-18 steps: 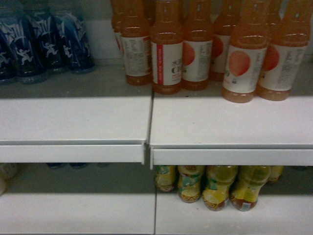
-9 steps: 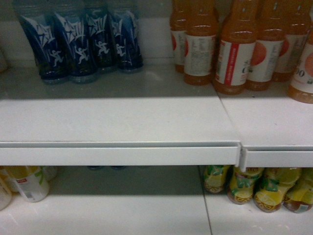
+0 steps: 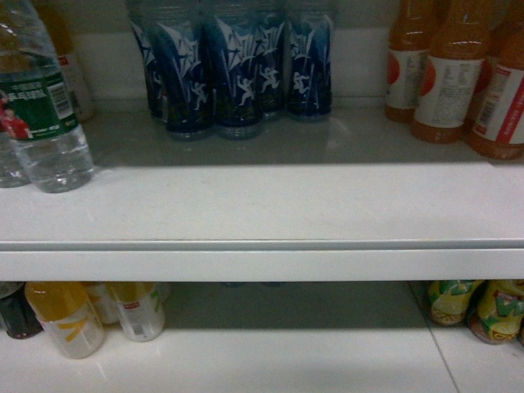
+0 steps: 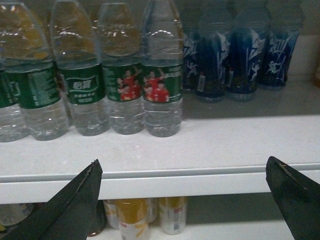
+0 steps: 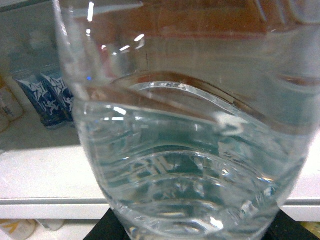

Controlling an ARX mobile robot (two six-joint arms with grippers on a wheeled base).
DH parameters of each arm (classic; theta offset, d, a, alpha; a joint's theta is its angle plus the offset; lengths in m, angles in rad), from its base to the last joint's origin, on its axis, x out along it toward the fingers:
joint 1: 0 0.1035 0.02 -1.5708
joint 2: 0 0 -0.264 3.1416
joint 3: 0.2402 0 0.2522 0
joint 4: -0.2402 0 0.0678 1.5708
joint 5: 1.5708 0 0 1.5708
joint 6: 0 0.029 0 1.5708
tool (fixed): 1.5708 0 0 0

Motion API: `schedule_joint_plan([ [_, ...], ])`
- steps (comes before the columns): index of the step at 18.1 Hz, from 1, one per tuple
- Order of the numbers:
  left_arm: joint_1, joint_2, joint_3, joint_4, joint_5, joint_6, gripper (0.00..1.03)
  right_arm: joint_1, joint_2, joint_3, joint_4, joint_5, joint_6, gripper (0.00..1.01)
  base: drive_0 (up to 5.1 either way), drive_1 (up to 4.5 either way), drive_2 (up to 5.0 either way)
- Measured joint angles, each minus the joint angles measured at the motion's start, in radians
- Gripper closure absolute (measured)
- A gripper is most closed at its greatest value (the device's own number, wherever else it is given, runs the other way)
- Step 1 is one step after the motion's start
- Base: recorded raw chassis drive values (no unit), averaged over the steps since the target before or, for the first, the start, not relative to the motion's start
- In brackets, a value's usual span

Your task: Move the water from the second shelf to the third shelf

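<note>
Water bottle (image 5: 190,150) fills right pincer (image 5: 190,232).

Dim, grainy views; shelf (image 3: 262,205) front bright, rear shadowed; glare specks on close bottle (image 5: 190,150).

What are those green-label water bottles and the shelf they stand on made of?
The water bottles look like thin clear plastic: see-through, ribbed walls with bright glints, under a glossy green wrap label. The shelf looks like white painted metal, smooth and matte, with a folded front lip, though painted board cannot be ruled out.
</note>
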Motion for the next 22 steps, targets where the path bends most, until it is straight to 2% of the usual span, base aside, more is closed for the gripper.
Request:
schedule_joint_plan([
  [22,0.000,0.000,0.000,0.000,0.000,0.000,0.05,0.000,0.000,0.000,0.001,0.002,0.000,0.62,-4.9,2.49,2.5],
])
